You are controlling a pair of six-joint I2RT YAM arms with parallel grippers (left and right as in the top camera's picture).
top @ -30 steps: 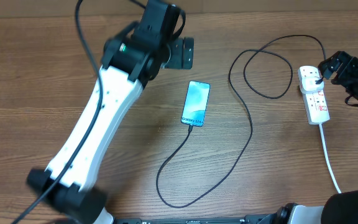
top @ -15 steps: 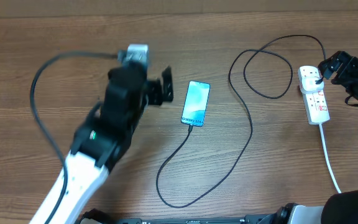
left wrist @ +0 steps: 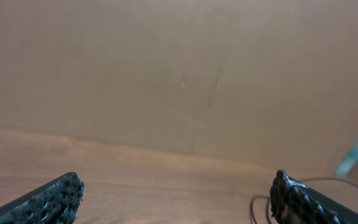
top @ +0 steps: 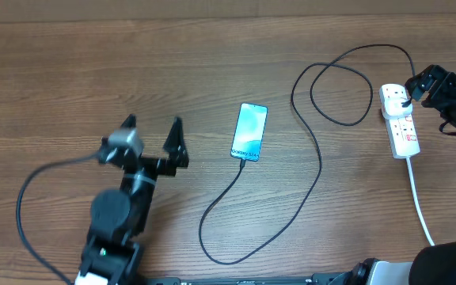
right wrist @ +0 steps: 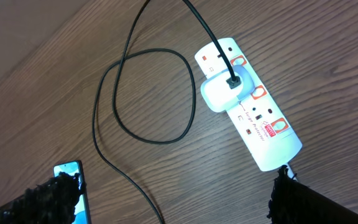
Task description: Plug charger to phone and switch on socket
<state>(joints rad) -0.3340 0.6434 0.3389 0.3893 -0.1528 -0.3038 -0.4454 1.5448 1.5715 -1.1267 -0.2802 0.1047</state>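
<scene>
The phone [top: 248,131] lies face up with its screen lit near the middle of the counter [top: 54,79]. The connector tip of the charger [top: 321,165] appears seated in its lower end, so the plugging step is judged done. The cable is led in loops to a white adapter [right wrist: 219,93] seated in the socket [right wrist: 263,127] at the right. Whether the switch is on cannot be told. The right gripper [right wrist: 173,202] is held wide open and empty above the socket. The left gripper [top: 153,127] is spread wide and empty, left of the phone.
</scene>
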